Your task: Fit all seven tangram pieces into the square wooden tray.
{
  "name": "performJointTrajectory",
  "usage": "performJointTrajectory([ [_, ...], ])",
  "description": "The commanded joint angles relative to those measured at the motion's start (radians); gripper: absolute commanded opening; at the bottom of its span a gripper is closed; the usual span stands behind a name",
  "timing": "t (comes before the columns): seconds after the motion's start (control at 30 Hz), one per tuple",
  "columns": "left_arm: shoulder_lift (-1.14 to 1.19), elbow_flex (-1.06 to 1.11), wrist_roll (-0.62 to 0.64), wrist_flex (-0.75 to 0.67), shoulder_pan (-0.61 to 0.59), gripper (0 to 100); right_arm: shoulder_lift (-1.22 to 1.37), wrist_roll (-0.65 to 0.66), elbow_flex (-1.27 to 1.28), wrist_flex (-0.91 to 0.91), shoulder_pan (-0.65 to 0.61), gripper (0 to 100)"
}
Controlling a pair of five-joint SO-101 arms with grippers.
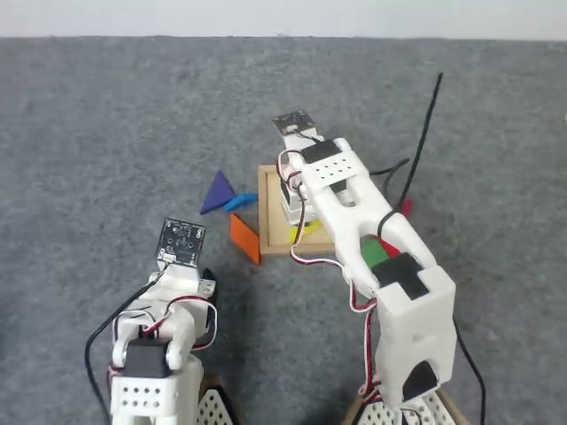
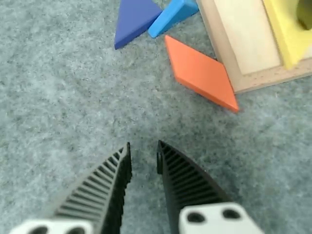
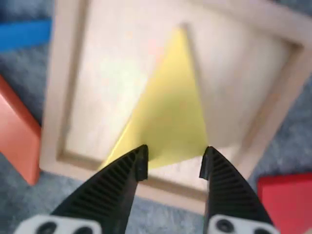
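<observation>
The square wooden tray (image 1: 266, 199) lies mid-table with a yellow triangle (image 3: 170, 112) in it. My right gripper (image 3: 173, 163) hangs open just over that triangle's wide end, a finger on each side; whether they touch it I cannot tell. On the carpet beside the tray lie an orange parallelogram (image 2: 201, 73), a dark blue triangle (image 2: 131, 19) and a light blue piece (image 2: 173, 14). My left gripper (image 2: 144, 146) is low over bare carpet short of the orange piece, its fingers a narrow gap apart with nothing between them.
A red piece (image 3: 287, 195) lies outside the tray on its far side from the orange one. A green piece (image 1: 372, 251) peeks out under the right arm. The right arm covers much of the tray in the high view. Grey carpet stretches all round.
</observation>
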Motion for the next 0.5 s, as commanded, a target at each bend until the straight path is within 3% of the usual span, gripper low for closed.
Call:
performJointTrajectory([
  [0.0,-0.02,-0.004,0.005,0.005,0.003,8,0.021,0.018,-0.08,-0.015,-0.041,20.0],
  [0.47,-0.02,-0.004,0.005,0.005,0.002,8,0.211,0.025,-0.333,0.05,-0.186,20.1],
])
